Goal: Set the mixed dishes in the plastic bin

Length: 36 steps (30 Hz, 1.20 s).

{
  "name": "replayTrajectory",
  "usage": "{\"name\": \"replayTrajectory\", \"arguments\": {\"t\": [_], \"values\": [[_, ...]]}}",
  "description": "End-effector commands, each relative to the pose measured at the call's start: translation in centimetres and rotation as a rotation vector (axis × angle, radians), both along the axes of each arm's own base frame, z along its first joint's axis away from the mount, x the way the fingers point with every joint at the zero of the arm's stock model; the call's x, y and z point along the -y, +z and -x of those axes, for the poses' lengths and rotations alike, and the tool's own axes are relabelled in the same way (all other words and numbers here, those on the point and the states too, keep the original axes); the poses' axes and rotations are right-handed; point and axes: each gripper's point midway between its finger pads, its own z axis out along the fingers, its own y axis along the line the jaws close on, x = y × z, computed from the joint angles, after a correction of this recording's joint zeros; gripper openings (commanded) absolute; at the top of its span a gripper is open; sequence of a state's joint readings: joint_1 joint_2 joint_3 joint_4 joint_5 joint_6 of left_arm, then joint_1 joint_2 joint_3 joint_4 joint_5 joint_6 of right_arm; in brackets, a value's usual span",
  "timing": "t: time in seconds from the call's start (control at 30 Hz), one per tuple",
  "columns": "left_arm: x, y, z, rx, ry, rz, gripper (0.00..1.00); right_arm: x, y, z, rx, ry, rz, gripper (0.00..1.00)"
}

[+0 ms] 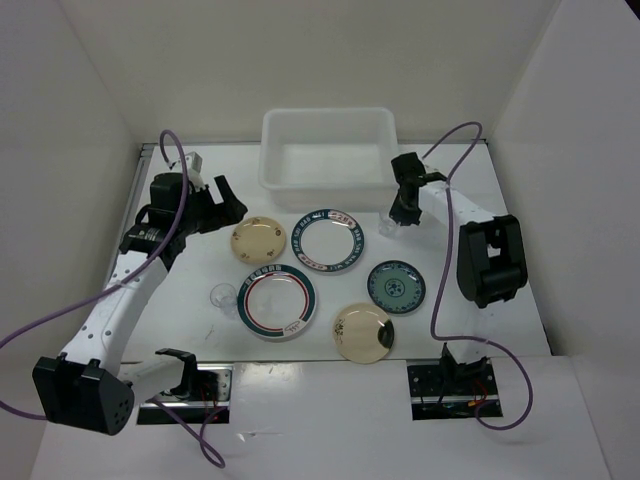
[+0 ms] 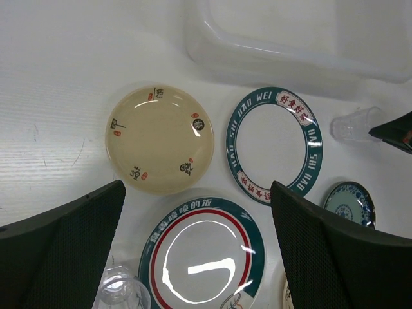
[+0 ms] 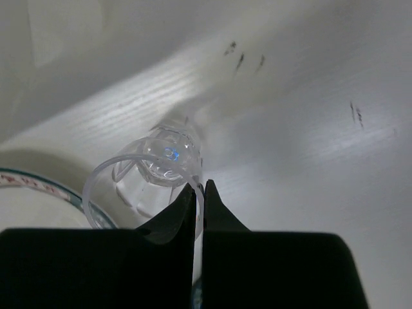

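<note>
My right gripper (image 3: 200,188) is shut on the rim of a clear glass cup (image 3: 154,174), pinching its wall; it stands just right of the plastic bin's near corner (image 1: 403,210). That cup (image 1: 388,226) is still on the table. The translucent plastic bin (image 1: 328,118) sits at the back. In front of it lie a cream plate (image 1: 258,240), a green-rimmed plate (image 1: 327,240), a green-and-red-rimmed plate (image 1: 277,301), a teal plate (image 1: 395,286) and another cream plate (image 1: 362,331). A second glass cup (image 1: 222,296) stands at the left. My left gripper (image 2: 196,193) hovers open above the plates, holding nothing.
White walls close in the table at the left, back and right. The right arm's purple cable (image 1: 450,135) loops beside the bin. Two black mounts (image 1: 185,372) sit at the table's near edge.
</note>
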State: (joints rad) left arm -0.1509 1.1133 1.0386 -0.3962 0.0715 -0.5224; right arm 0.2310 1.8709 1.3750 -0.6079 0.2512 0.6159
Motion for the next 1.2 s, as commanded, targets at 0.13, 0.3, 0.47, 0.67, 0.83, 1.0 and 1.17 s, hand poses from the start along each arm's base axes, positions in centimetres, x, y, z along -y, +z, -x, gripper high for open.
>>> {"name": "replayTrajectory", "arguments": {"t": [0.13,0.3,0.47,0.67,0.83,1.0,1.17], "values": [[-0.6,0.7,-0.4,0.047,0.003,-0.033,1.00,0.1,13.0,4.2,0.110,0.121,-0.043,0.00],[-0.4,0.7,-0.8,0.049,-0.009,-0.036,1.00,-1.0,19.3,-1.0,0.279,0.131,-0.065,0.00],[-0.4,1.1,-0.8,0.067,-0.009,-0.033,1.00,-3.9,19.4,-8.8,0.347,0.169,-0.125,0.00],[-0.4,1.0,-0.3,0.066,-0.004,-0.024,1.00,-7.5,15.1,-14.7,0.336,0.278,-0.203,0.00],[-0.5,0.5,0.2,0.045,0.001,-0.018,1.00,-7.8,12.5,-17.0,0.289,0.268,-0.190,0.00],[-1.3,-0.4,0.6,0.015,0.032,-0.019,1.00,-7.3,7.6,-17.8,0.210,0.241,-0.152,0.01],[-1.3,-0.4,0.6,0.015,0.032,-0.019,1.00,-6.3,6.2,-17.9,0.187,0.206,-0.100,0.08]]}}
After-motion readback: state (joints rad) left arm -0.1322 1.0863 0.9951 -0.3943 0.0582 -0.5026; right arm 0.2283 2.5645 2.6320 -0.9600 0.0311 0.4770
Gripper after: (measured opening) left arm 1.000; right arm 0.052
